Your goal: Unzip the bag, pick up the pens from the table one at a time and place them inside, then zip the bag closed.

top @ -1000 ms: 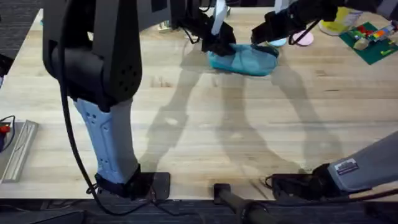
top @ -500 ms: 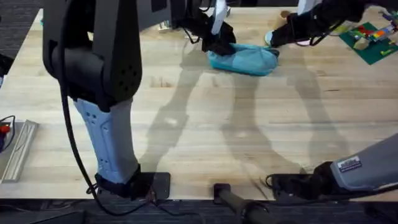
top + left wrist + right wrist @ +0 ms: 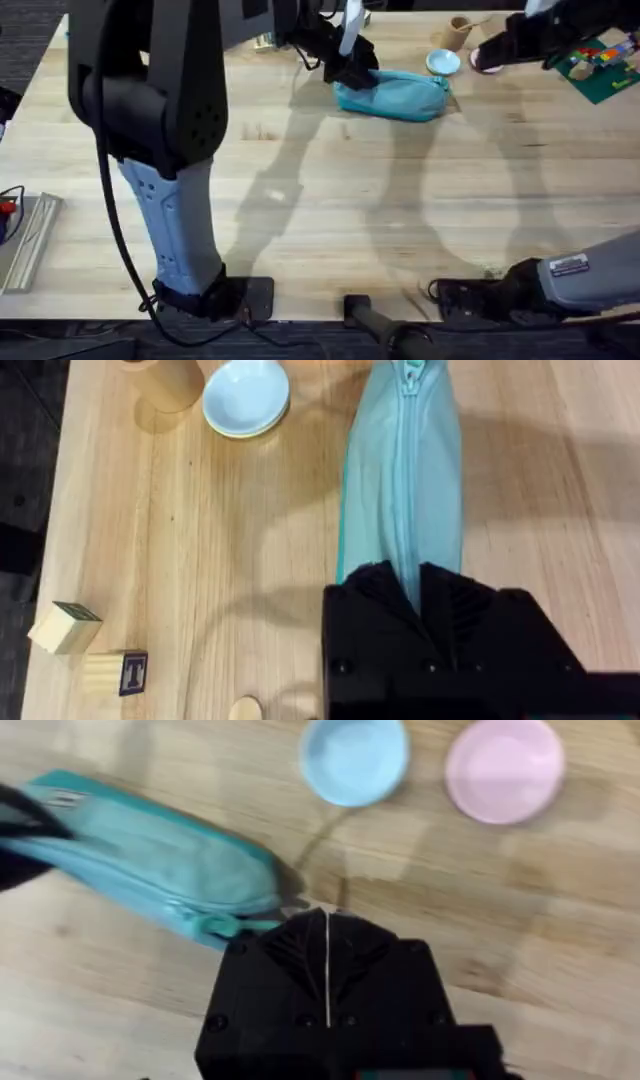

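Overhead view: you find the bag [image 3: 392,96] lying flat on the table [image 3: 330,200], near the far edge, a little right of centre. Your left gripper [image 3: 352,72] sits at the bag's left end. In the left wrist view its black fingers [image 3: 375,595] are clamped on that end of the bag [image 3: 402,470], the zipper line running out from between them and looking zipped along the stretch you can see.

Your right gripper [image 3: 492,55] hangs beyond the bag's right end, well clear of the fabric. Right wrist view: its two fingers [image 3: 355,955] meet along a thin seam, closed with nothing held, just beside the bag's [image 3: 150,860] zipper-tab end.

A light-blue dish [image 3: 443,63] stands near the bag's right end, towards the far edge.
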